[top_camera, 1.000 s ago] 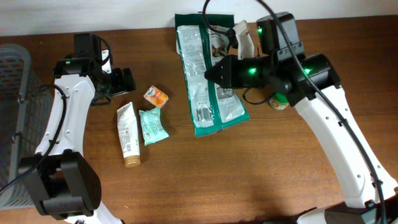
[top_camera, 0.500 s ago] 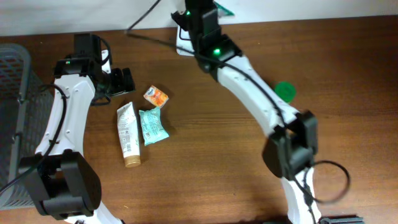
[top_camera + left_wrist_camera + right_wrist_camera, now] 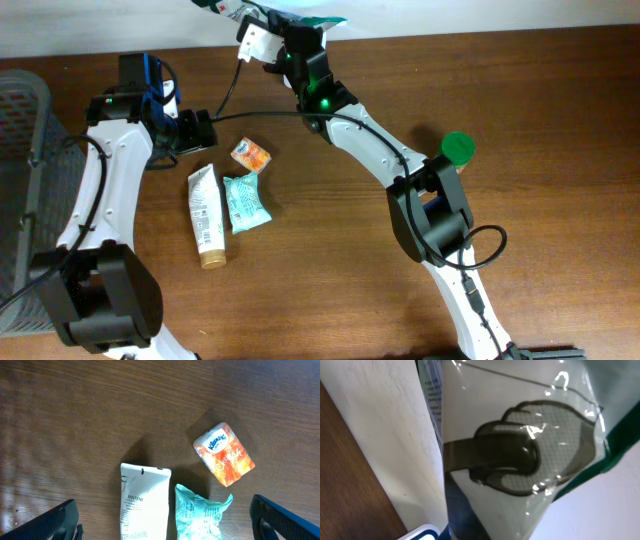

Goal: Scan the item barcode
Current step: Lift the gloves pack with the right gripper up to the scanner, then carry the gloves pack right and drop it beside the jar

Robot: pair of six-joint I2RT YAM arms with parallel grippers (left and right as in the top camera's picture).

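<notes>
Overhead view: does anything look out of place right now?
Yes: the bag, pinched in the right gripper, hangs at the frame's top edge, mostly cropped; no barcode shows. Nothing else stands out.

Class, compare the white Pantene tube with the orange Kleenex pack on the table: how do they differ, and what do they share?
The Pantene tube is white and long; the Kleenex pack is orange, short and blocky. The tube lies close beside the teal packet; the pack sits right by the packet's top end. Both lie flat on the wooden table.
</notes>
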